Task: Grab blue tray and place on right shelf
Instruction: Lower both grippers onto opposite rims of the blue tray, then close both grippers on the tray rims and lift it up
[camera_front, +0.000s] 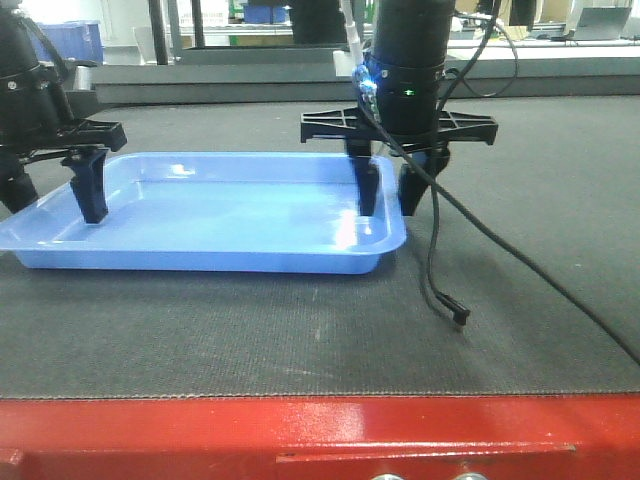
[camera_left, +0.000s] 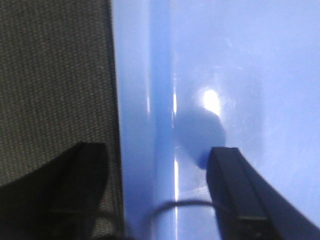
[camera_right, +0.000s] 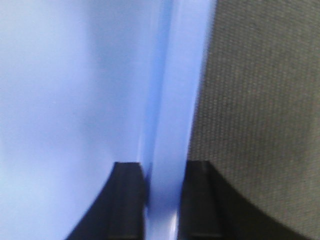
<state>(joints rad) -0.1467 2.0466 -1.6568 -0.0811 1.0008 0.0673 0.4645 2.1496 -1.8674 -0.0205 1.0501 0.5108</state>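
Red front edge of the counter (camera_front: 300, 425) is nearest, with a dark woven mat (camera_front: 300, 335) on top. A loose black cable (camera_front: 437, 262) hangs from the right arm, and its plug end lies on the mat just right of the tray's near corner.

The blue tray (camera_front: 220, 215) lies flat on the mat, left of centre, long side facing the camera, nothing in it.

The left tool (camera_front: 50, 190) is at the tray's left end. It straddles the rim with jaws wide apart, one finger down inside the tray and one outside over the mat. The left wrist view shows a clear gap between rim and fingers on both sides.

The right tool (camera_front: 392, 190) is at the tray's right end, jaws narrow. In the right wrist view both fingers press against the rim, one inside and one outside, gripping the tray wall.

Past the mat's far edge is a grey ledge (camera_front: 220, 75). A dark blue bin (camera_front: 75, 40) is far back on the left, blurred.
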